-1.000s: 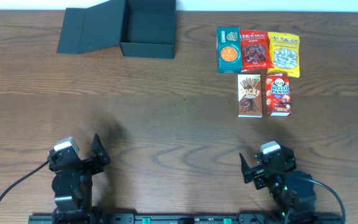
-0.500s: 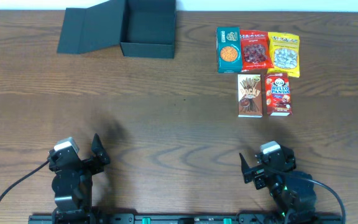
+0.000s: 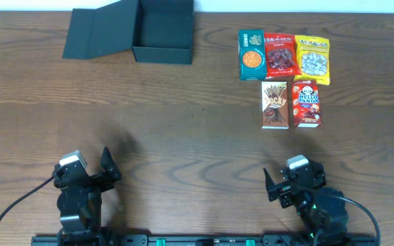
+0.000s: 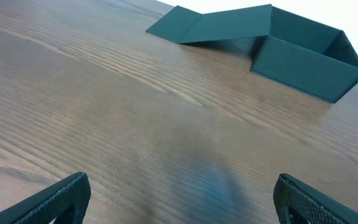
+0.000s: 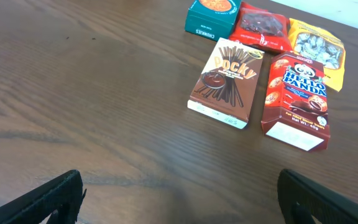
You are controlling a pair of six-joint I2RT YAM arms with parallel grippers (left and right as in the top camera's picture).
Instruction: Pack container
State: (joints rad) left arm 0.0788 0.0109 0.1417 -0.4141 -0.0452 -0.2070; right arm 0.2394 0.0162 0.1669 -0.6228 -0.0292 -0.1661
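The dark teal-grey container (image 3: 163, 31) stands open at the table's far left, its flap lid (image 3: 101, 33) lying out to its left; it also shows in the left wrist view (image 4: 306, 59). Five snack packs sit at the far right: a teal box (image 3: 252, 55), a red bag (image 3: 281, 55), a yellow bag (image 3: 312, 59), a Pocky box (image 3: 275, 104) and a Hello Panda box (image 3: 307, 103). My left gripper (image 3: 96, 172) is open and empty at the near left edge. My right gripper (image 3: 284, 184) is open and empty at the near right edge, well short of the Pocky box (image 5: 227, 82).
Brown wooden table (image 3: 183, 123). The arms' bases and cables sit along the near edge.
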